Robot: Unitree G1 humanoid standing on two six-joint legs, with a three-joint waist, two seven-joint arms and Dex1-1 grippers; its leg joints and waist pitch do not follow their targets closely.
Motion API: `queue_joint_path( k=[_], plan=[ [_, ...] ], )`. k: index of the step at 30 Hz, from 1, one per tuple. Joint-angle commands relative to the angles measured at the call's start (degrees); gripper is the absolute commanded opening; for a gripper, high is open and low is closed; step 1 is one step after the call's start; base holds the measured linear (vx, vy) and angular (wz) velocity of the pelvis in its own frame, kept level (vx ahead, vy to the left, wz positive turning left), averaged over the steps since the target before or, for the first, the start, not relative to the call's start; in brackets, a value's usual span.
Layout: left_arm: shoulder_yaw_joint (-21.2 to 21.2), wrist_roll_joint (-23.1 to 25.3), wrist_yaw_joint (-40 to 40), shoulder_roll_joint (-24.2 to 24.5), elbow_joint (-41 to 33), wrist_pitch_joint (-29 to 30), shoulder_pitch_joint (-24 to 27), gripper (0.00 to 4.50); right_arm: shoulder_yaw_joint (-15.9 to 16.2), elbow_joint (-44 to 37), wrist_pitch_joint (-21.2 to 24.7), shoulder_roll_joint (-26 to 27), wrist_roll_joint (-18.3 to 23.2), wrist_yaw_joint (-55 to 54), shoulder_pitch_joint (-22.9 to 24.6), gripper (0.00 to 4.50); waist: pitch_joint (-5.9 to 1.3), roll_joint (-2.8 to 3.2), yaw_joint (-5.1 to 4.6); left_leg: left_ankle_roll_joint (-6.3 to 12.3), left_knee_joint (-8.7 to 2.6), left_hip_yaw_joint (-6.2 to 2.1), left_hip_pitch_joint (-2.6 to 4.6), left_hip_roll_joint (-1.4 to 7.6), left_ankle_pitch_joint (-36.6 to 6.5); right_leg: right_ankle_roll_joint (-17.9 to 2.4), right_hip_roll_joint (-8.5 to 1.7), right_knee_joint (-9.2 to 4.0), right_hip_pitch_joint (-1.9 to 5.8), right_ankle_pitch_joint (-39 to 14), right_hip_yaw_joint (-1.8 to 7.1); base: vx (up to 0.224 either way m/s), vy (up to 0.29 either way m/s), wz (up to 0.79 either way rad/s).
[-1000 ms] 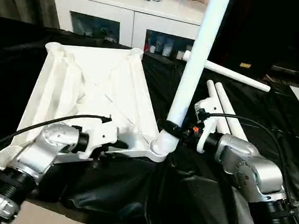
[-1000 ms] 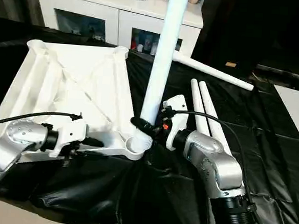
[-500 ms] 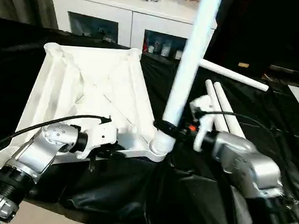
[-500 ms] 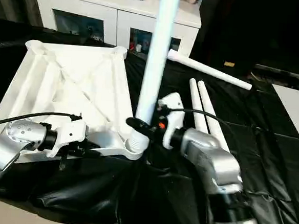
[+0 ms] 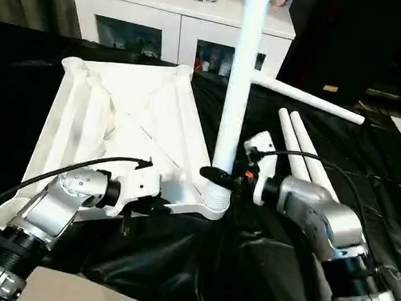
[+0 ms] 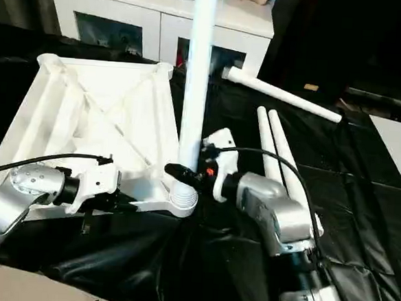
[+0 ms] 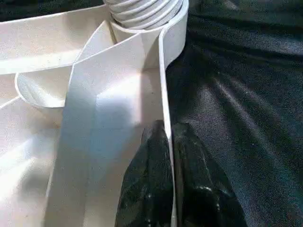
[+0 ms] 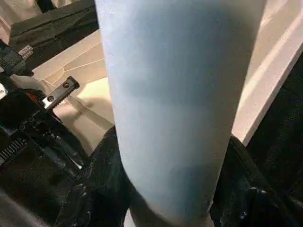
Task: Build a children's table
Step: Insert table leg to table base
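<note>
Left hand (image 7: 165,189) is clamped on the near rim of the inverted table panel (image 5: 120,124), which lies ribbed side up on black sheeting (image 5: 261,265). Right hand (image 5: 219,177) grips the upright leg (image 5: 235,91) just above the near-right corner socket (image 5: 214,201), where its ribbed end sits. Beyond, three spare legs (image 5: 300,154) lie on the sheeting. A white cabinet (image 5: 182,18) stands farthest back.

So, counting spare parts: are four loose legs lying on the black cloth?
No, three loose legs lie there; the fourth leg stands in a corner socket.
</note>
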Motion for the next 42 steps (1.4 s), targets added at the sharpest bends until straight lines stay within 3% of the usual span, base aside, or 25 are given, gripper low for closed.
queue_joint_path(
  k=[1,8,11,13,15,19,25,29,33,36,42],
  plan=[
    [-0.93,0.98,0.16,-0.58,-0.59,-0.3,0.62,0.0,-0.57,2.15,-1.79,0.18,-1.51,-0.81,0.53,1.86,-3.02,1.15,0.03,-2.32,-4.66,-0.47,0.58,1.49,-15.33,-7.92,-4.56,-5.3,2.22,-15.45,3.23,0.0,0.0,0.0],
    [-0.3,0.62,0.63,-1.13,-0.44,0.12,0.41,0.0,-4.17,4.07,-6.09,2.02,0.46,-0.94,4.53,1.86,-2.92,1.36,0.15,-2.34,-4.78,-0.6,0.73,1.56,-17.82,-7.58,-4.67,-5.72,2.0,-18.12,3.19,0.0,0.0,0.0],
    [-0.03,0.62,0.82,-1.35,-0.34,0.23,0.25,0.0,-7.1,4.87,-10.73,3.99,2.47,-1.04,7.99,1.86,-2.91,1.58,0.18,-2.2,-4.85,-0.63,0.78,1.57,-18.47,-7.85,-4.66,-5.76,1.94,-17.8,3.18,0.0,0.0,0.0],
    [0.04,0.62,0.98,-1.41,-0.34,0.17,0.22,0.0,-7.56,4.8,-13.45,4.59,2.48,-0.9,9.57,1.86,-3.0,1.41,0.24,-2.06,-4.9,-0.71,0.63,1.58,-18.38,-7.9,-4.69,-5.7,2.1,-17.66,3.15,0.0,0.0,0.0],
    [0.09,0.6,1.06,-1.45,-0.33,0.17,0.2,0.0,-7.62,4.67,-15.16,4.96,2.28,-0.86,10.54,1.86,-3.01,1.64,0.37,-1.87,-4.89,-0.65,0.67,1.6,-18.06,-8.13,-4.65,-5.65,2.04,-16.67,3.19,0.0,0.0,0.0],
    [0.34,0.85,1.72,-1.59,-0.24,-0.05,0.19,0.0,-4.19,4.29,-25.47,4.59,-2.93,0.27,14.61,1.86,-2.8,1.67,0.4,-1.79,-4.96,-0.67,0.62,1.61,-19.33,-7.57,-4.7,-5.95,1.85,-18.84,3.18,0.0,0.0,0.0],
    [0.5,1.09,2.08,-1.91,-0.02,-0.11,0.12,0.0,-2.45,6.63,-31.77,4.02,-6.69,0.72,16.68,1.86,-2.65,1.57,0.31,-1.28,-5.1,-0.82,0.73,1.6,-21.02,-6.93,-4.71,-6.3,1.72,-22.18,3.22,0.0,0.0,0.0],
    [0.47,1.01,1.92,-1.91,-0.05,0.03,0.15,0.0,-1.45,7.6,-30.66,3.39,-7.66,0.29,16.3,1.86,-2.51,1.52,0.25,-0.98,-5.17,-0.87,0.75,1.57,-21.65,-6.54,-4.67,-6.51,1.66,-23.78,3.22,0.0,0.0,0.0],
    [0.52,0.89,1.63,-1.7,-0.24,0.03,0.3,0.0,-0.11,8.98,-24.98,2.4,-7.69,0.62,13.24,1.86,-2.31,1.49,-0.11,-1.16,-5.29,-1.09,0.96,1.54,-23.69,-5.93,-4.72,-6.82,1.54,-27.19,3.14,0.0,0.0,0.0],
    [0.56,0.77,1.41,-1.62,-0.37,0.13,0.36,0.0,0.24,9.28,-23.63,2.09,-7.65,1.5,11.9,1.86,-2.35,1.47,-0.34,-1.27,-5.23,-1.23,1.11,1.55,-24.3,-5.23,-4.87,-7.09,1.39,-29.43,3.06,0.0,0.0,0.0],
    [0.6,0.74,1.36,-1.55,-0.43,0.12,0.36,0.0,1.82,10.86,-17.42,0.84,-8.05,2.44,6.94,1.86,-2.4,1.52,-0.51,-1.57,-5.37,-1.22,1.22,1.64,-24.58,-6.04,-4.69,-6.89,1.34,-27.03,3.05,0.0,0.0,0.0]
  ],
)
